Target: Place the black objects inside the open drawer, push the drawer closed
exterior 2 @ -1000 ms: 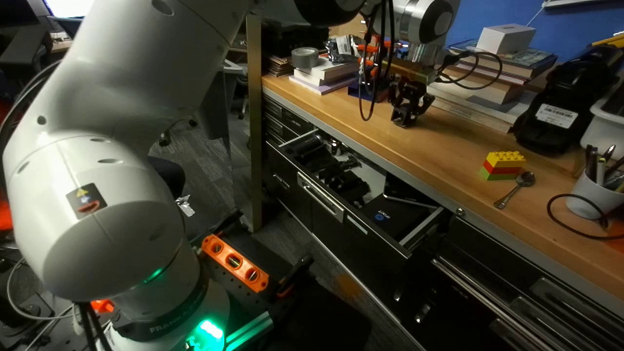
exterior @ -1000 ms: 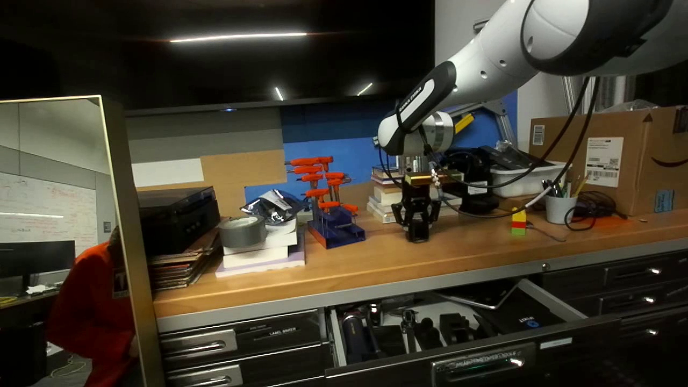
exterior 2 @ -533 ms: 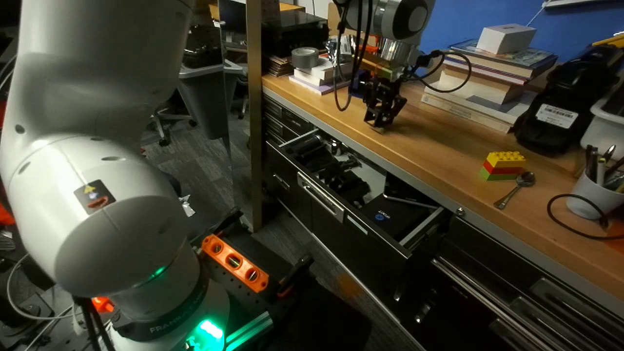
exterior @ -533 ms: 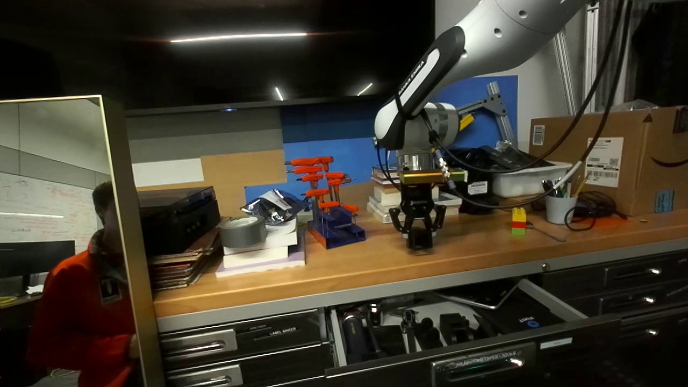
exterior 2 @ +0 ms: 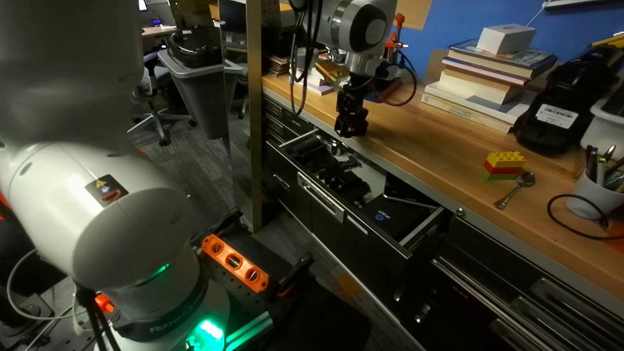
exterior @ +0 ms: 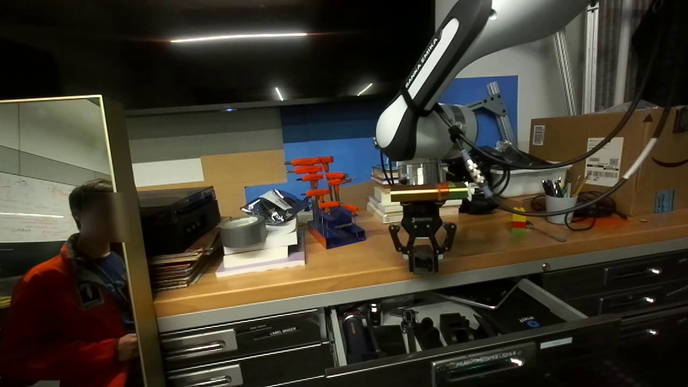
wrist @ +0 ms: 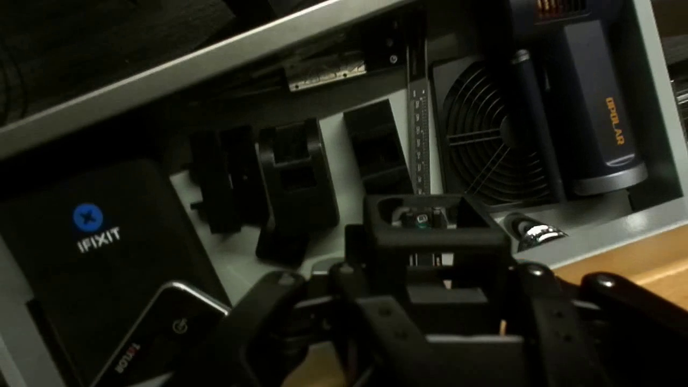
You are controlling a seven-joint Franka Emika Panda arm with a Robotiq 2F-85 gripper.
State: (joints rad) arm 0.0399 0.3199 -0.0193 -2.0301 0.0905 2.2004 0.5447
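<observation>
Below benchtop (exterior: 333, 277), drawer (exterior: 398, 371) holds IFIXIT case (wrist: 115, 269) and OPOLAR device (wrist: 594, 107); gripper (exterior: 424, 260) pinches black object (wrist: 438, 238).

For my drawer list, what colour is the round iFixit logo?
The logo is mainly blue; the wrist view shows it best.

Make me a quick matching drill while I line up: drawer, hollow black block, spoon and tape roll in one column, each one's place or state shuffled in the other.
1. Drawer
2. Hollow black block
3. Spoon
4. Tape roll

A. On a stack of books
B. Gripped by the fingers
C. Pulled open
D. On the bench, beside toy bricks

Pairs: 1-C, 2-B, 3-D, 4-A
</observation>
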